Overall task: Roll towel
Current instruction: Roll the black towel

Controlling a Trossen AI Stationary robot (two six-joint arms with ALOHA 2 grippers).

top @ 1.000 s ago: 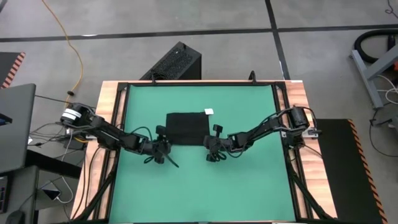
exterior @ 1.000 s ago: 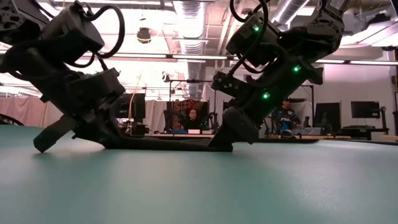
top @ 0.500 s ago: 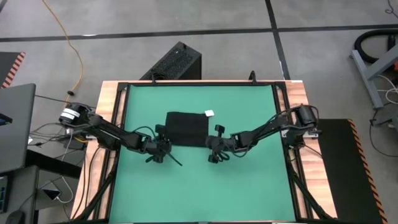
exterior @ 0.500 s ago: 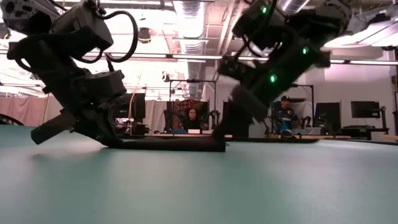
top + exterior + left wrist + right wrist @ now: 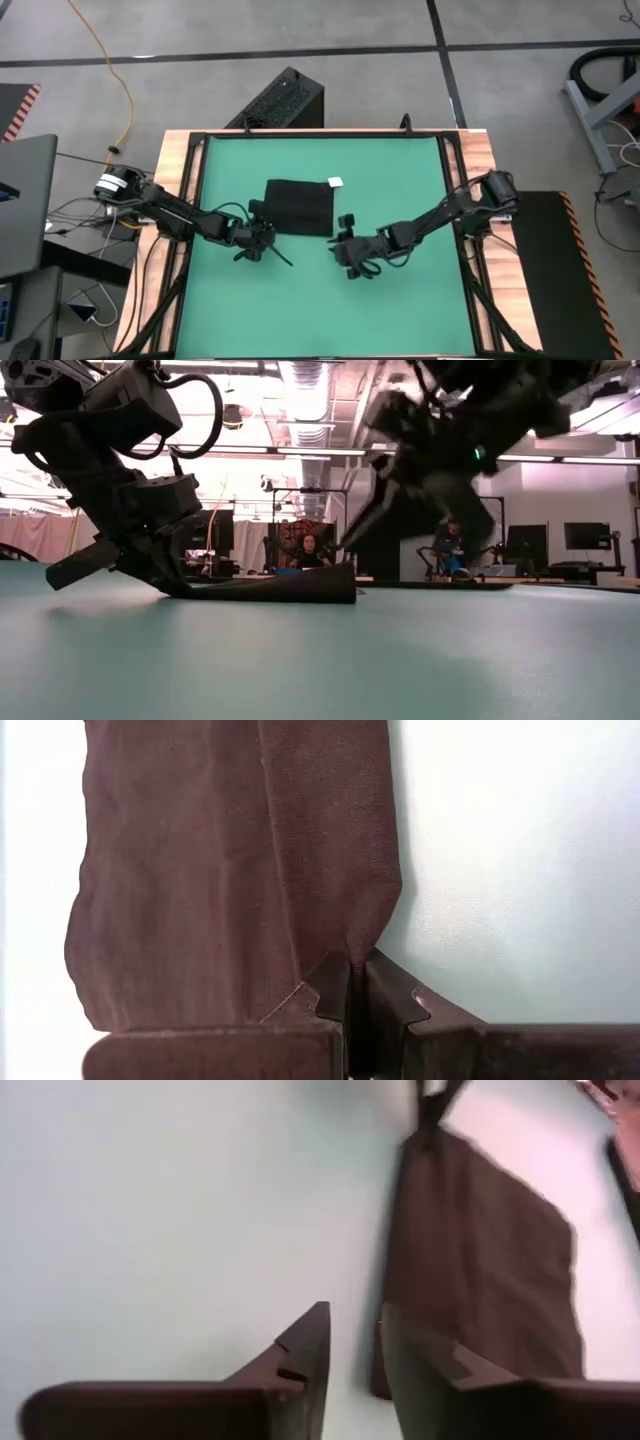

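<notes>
Black cloth towel (image 5: 299,206) lies folded at mid-table, long axis left to right. Left gripper (image 5: 258,237) pinches its near-left corner, jaws shut; right gripper (image 5: 347,258), fingers slightly parted and empty, sits apart, near-right of it.

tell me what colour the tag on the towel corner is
White; the tag on the black towel shows best in the high view.

**Around my workspace**

I see a green mat (image 5: 320,300) on the wooden-edged desk (image 5: 480,145). Behind the desk, a black ribbed box (image 5: 280,100) sits on the grey floor (image 5: 250,30), with an orange cable (image 5: 110,70) trailing nearby. A laptop (image 5: 25,205) stands at the left. Across the room, a person (image 5: 310,550) sits among monitors (image 5: 587,536).
</notes>
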